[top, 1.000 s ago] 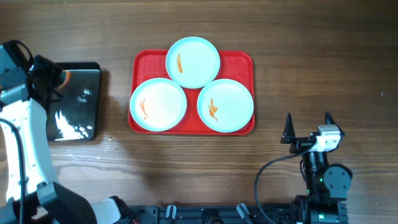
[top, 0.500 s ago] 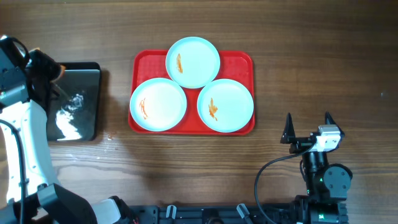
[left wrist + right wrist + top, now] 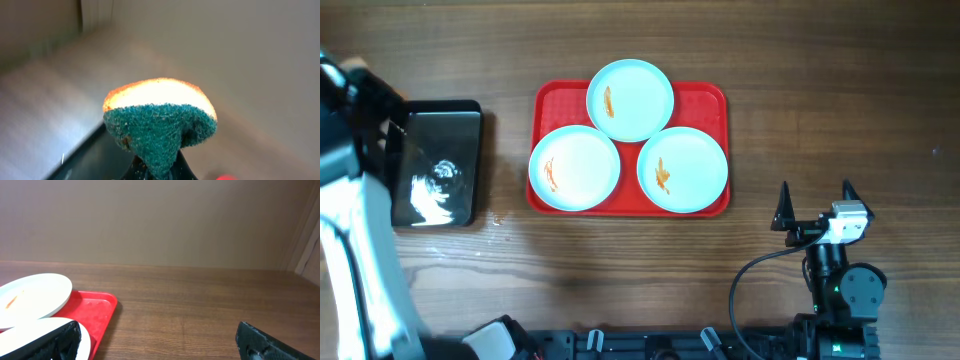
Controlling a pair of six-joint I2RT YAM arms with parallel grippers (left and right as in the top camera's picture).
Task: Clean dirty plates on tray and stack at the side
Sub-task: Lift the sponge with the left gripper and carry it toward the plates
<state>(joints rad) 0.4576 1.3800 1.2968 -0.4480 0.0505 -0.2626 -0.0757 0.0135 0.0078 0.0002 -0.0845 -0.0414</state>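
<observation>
Left wrist view only: left end effector (image 3: 155, 169) clamped on green-and-orange sponge (image 3: 160, 112). Overhead: right end effector (image 3: 815, 200) spread wide, to the right of the red tray.

A sponge (image 3: 160, 120) fills the middle, its green scouring face toward the camera and a pale yellow-orange foam layer on top. The left end effector (image 3: 156, 171) pinches its lower tip. Below left lies a glossy black tray (image 3: 92, 160) on the blurred wooden tabletop (image 3: 45, 100).
</observation>
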